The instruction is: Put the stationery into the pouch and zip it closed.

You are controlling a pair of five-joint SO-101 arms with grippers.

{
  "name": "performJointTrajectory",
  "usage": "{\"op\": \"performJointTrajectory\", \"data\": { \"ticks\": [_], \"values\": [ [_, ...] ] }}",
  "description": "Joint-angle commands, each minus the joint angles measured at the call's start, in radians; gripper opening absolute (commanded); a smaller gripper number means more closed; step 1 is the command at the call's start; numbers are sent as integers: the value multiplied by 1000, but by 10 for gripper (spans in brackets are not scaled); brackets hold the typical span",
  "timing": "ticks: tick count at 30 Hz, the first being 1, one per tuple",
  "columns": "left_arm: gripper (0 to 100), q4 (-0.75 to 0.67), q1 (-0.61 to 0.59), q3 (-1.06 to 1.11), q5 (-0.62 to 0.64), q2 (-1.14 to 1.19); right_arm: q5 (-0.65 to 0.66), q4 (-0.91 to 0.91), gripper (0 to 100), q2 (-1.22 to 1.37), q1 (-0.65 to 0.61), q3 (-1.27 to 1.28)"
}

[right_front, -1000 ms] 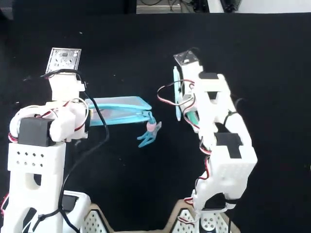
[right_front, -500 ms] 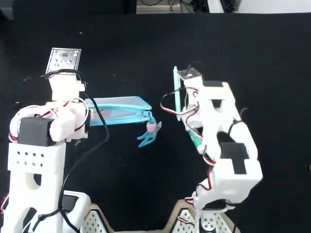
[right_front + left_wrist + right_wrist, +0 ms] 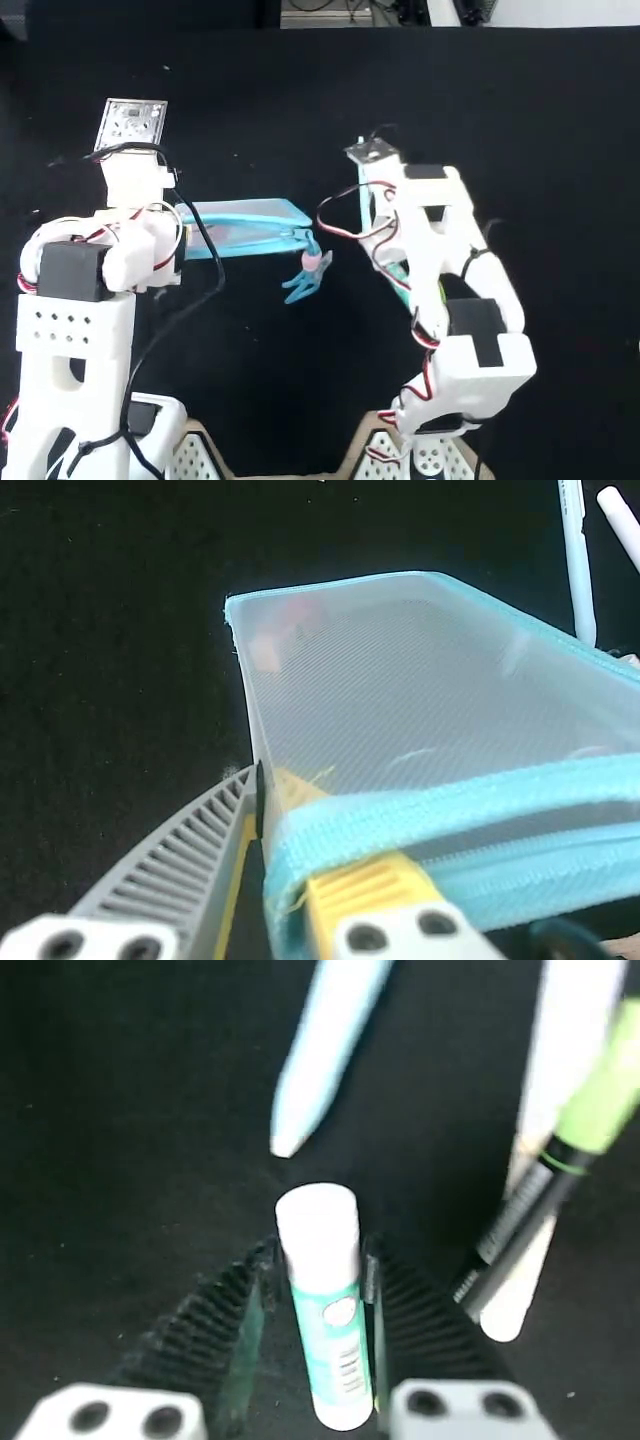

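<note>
A light blue see-through pouch lies left of centre, its zip end with a pink-and-blue charm pointing right. My left gripper is shut on the pouch's left edge, beside the zip band. My right gripper is part open around a white-and-green stick, just above the black table. In the high view the stick peeks out beneath the right arm. Just beyond the gripper lie a light blue pen, a white pen and a green-and-black pen.
The light blue pen lies lengthwise between the pouch and the right arm. Both arm bases stand at the table's near edge. The black tabletop stretches to the far right.
The right arm has drawn back toward the near side. The left arm and the pouch have not moved.
</note>
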Motion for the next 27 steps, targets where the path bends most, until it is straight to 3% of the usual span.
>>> {"op": "performJointTrajectory", "data": {
  "ticks": [1,8,16,20,27],
  "values": [
    [30,-2,7,13,-2,8,66,-2,118,-53,-18,-45],
    [30,-2,7,13,-2,8,204,-11,120,24,-18,-39],
    [30,-2,7,13,-2,8,196,-51,115,131,-17,-82],
    [30,-2,7,13,-2,8,150,-31,5,77,-17,-77],
    [30,-2,7,13,-2,8,140,141,11,-220,-20,-27]
  ]
}}
